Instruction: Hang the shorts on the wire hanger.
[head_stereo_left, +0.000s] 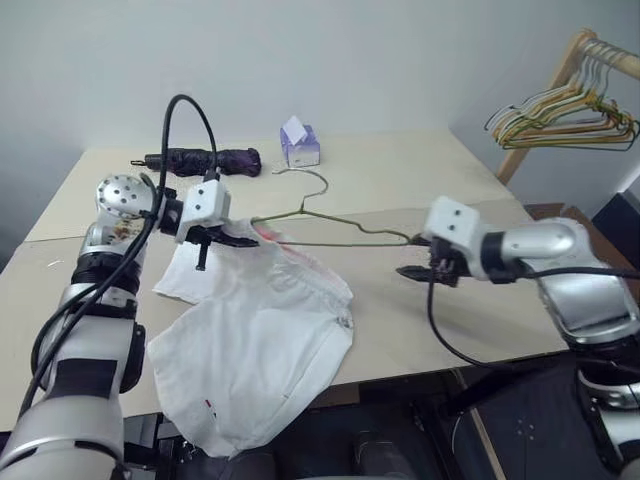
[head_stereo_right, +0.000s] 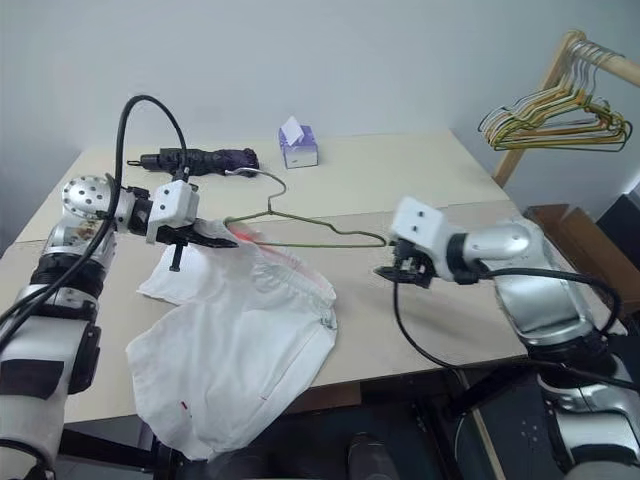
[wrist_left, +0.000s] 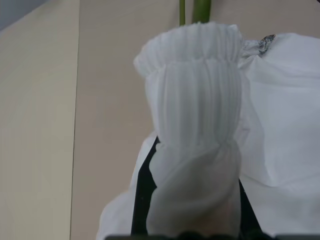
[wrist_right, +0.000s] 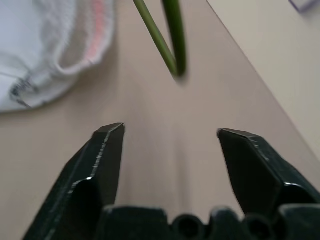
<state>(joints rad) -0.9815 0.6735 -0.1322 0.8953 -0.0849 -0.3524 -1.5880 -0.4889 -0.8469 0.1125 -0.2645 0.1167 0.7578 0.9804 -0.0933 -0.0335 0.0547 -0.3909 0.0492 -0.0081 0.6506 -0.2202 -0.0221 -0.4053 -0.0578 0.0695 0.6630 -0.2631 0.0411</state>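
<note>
Left wrist view shows the left claw (head_stereo_left: 232, 238) pinching the gathered waistband of the thin white fabric shorts (head_stereo_left: 255, 350), which drape over the beige tabletop (head_stereo_left: 420, 190) at centre-left of the frame. The thin olive-bronze wire hanger (head_stereo_left: 330, 225) is held up at centre, one end at the waistband, the other tip just ahead of the spread, empty right claw (head_stereo_left: 420, 258). With only the left claw holding the hanger, any pull on the cloth may drag it askew.

Pale grey wall (head_stereo_left: 380, 50) behind, plain and evenly lit. A light wooden worktop (head_stereo_left: 420, 180) spans the room. A wooden rack (head_stereo_left: 560, 70) stands far right.
</note>
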